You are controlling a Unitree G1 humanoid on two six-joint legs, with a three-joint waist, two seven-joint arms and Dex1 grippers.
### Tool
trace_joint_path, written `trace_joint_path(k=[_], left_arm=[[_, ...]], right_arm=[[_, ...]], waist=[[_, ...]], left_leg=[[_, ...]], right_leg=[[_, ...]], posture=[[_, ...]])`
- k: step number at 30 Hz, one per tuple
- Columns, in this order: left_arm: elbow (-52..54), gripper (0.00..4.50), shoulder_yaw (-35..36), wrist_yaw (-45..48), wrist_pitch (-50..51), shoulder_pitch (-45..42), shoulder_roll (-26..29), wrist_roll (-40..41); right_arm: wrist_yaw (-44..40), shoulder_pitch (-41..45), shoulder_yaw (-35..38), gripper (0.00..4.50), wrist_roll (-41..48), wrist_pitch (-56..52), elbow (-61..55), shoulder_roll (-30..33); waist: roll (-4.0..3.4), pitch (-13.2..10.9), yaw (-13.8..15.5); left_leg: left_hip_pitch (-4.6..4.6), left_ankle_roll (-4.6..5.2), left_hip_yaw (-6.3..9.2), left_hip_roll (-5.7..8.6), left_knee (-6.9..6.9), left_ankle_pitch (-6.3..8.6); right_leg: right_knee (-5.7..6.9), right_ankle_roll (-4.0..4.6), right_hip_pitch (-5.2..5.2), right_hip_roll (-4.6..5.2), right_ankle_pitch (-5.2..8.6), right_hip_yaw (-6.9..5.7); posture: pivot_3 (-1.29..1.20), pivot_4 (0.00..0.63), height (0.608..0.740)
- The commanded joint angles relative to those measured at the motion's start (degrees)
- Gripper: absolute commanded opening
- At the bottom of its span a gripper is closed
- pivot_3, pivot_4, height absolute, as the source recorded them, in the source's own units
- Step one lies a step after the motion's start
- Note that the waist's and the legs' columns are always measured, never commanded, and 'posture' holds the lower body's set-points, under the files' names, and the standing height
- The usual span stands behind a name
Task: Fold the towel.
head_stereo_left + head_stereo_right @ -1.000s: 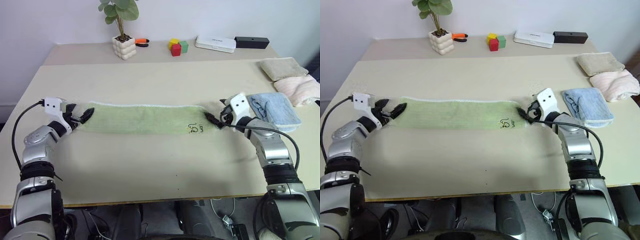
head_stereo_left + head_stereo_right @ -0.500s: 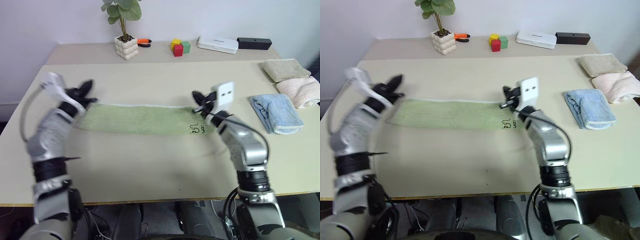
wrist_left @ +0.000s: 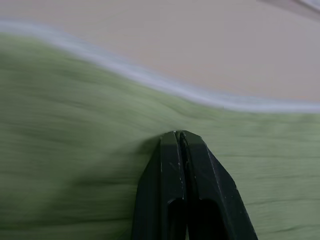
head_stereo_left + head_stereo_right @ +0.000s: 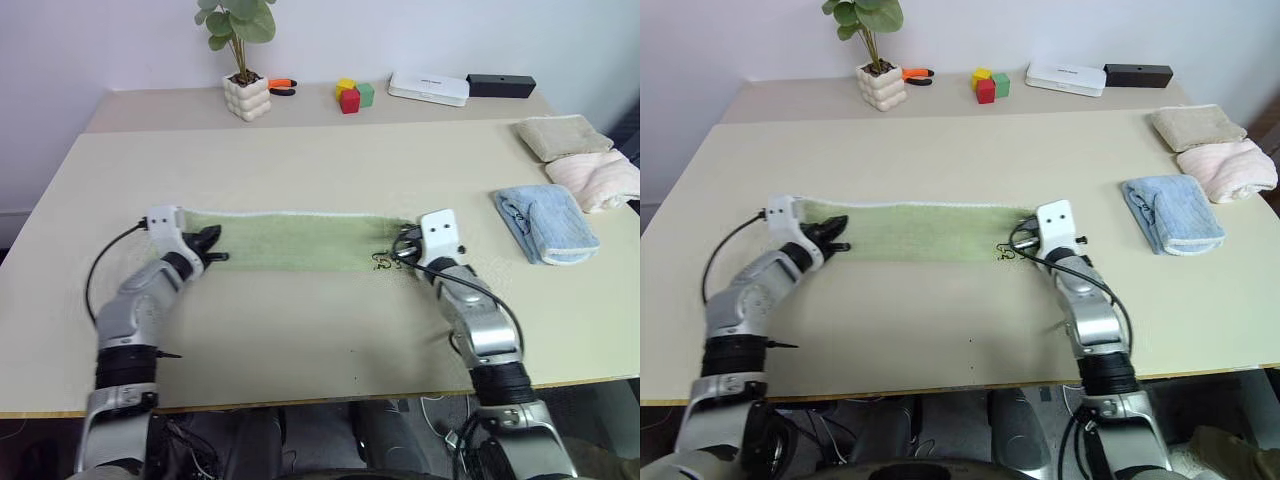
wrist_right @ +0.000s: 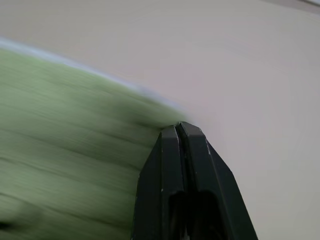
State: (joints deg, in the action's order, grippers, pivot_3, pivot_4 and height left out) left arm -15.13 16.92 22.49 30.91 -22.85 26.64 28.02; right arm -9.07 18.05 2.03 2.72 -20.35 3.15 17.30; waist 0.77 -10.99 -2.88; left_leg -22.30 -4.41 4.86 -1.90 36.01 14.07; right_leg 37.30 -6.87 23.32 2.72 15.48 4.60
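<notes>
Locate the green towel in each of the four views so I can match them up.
Left eye view: towel, a flat strip across the table's middle, between the two grippers.
Right eye view: the same strip.
Left wrist view: green cloth under the shut fingers.
Right wrist view: its end by the shut fingers.
Shared landmark: the towel's whitish edge trim.

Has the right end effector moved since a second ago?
Yes. The right end effector has moved toward the robot's left, over the green towel by its dark mark.
</notes>
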Motion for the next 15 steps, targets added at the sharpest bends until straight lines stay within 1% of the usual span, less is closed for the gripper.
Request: trace_joint_path(k=[1, 2, 4, 8, 9, 10, 11, 12, 15], left_arm=[[-0.5, 0.00, 1.8, 2.8, -0.9, 1.1, 1.9, 0.1], [0.1, 0.26, 2.1, 4.0, -0.7, 1.1, 2.1, 0.8], [1.7, 0.82, 1.9, 4.8, -1.8, 1.3, 2.5, 0.3], [6.1, 2.76, 2.1, 8.3, -2.4, 2.6, 2.6, 1.6], [7.3, 3.22, 1.8, 9.0, -2.8, 3.1, 2.5, 1.6], [8.1, 3.72, 1.6, 9.3, -3.1, 3.5, 2.4, 1.5], [8.9, 4.17, 1.4, 9.9, -3.4, 3.8, 2.2, 1.5], [9.6, 4.41, 1.2, 10.6, -3.6, 4.0, 2.0, 1.7], [10.4, 4.41, 0.6, 11.8, -6.0, 3.9, 2.0, 0.6]], right_arm=[[-2.2, -0.7, 2.8, 0.52, 2.3, 0.2, -0.3, 0.9], [-2.8, -0.6, 3.2, 0.80, 2.7, 0.0, -0.7, 0.9], [-3.7, 0.0, 5.0, 1.71, 4.9, -2.3, -2.5, 0.8], [-5.2, 0.5, 9.9, 3.68, 12.0, -10.3, -7.6, 1.1], [-5.6, 0.3, 12.6, 4.16, 16.3, -14.7, -10.0, 0.9], [-5.8, 0.2, 14.5, 4.50, 19.2, -17.9, -11.8, 0.8], [-6.0, -0.2, 16.3, 4.50, 21.6, -20.5, -13.7, 1.3], [-5.3, -0.2, 19.0, 4.50, 24.6, -23.9, -15.0, 1.4], [-3.8, -0.7, 25.4, 4.50, 33.2, -32.8, -18.4, 1.4]], waist=[[0.00, 0.0, 0.2], [0.00, 0.0, 0.2], [0.00, 0.0, 0.2], [-0.01, 0.0, 0.3], [-0.01, 0.0, 0.3], [-0.01, 0.0, 0.3], [0.00, 0.0, 0.4], [-0.01, 0.0, 0.4], [0.00, 0.0, 0.5]], left_leg=[[0.00, 0.00, 0.00, 0.00, 0.00, 0.00], [-0.01, 0.00, 0.00, 0.00, 0.00, 0.00], [-0.01, 0.00, 0.00, 0.00, 0.00, 0.00], [-0.04, 0.00, 0.00, -0.01, -0.03, 0.00], [-0.06, 0.00, 0.01, -0.01, -0.03, 0.00], [-0.07, 0.00, 0.00, -0.01, -0.03, 0.00], [-0.08, 0.00, 0.01, -0.01, -0.03, 0.00], [-0.09, 0.00, 0.01, -0.01, -0.03, 0.00], [-0.10, 0.00, 0.01, -0.01, -0.02, 0.00]], right_leg=[[-0.01, 0.00, 0.00, 0.00, 0.00, 0.00], [-0.01, 0.00, 0.00, 0.01, 0.00, 0.00], [-0.01, 0.00, 0.00, 0.01, 0.00, 0.00], [-0.02, 0.00, 0.03, 0.00, 0.00, 0.00], [-0.03, 0.00, 0.03, 0.01, 0.00, 0.00], [-0.04, 0.00, 0.03, 0.01, 0.00, 0.00], [-0.05, 0.00, 0.03, 0.02, 0.00, 0.00], [-0.06, 0.00, 0.03, 0.02, 0.00, 0.00], [-0.08, 0.00, 0.02, 0.03, 0.00, -0.01]], posture=[[0.00, 0.150, 0.740], [0.00, 0.150, 0.740], [0.00, 0.150, 0.740], [0.00, 0.150, 0.740], [0.00, 0.150, 0.740], [0.00, 0.150, 0.740], [0.00, 0.150, 0.740], [0.00, 0.150, 0.740], [0.00, 0.150, 0.740]])
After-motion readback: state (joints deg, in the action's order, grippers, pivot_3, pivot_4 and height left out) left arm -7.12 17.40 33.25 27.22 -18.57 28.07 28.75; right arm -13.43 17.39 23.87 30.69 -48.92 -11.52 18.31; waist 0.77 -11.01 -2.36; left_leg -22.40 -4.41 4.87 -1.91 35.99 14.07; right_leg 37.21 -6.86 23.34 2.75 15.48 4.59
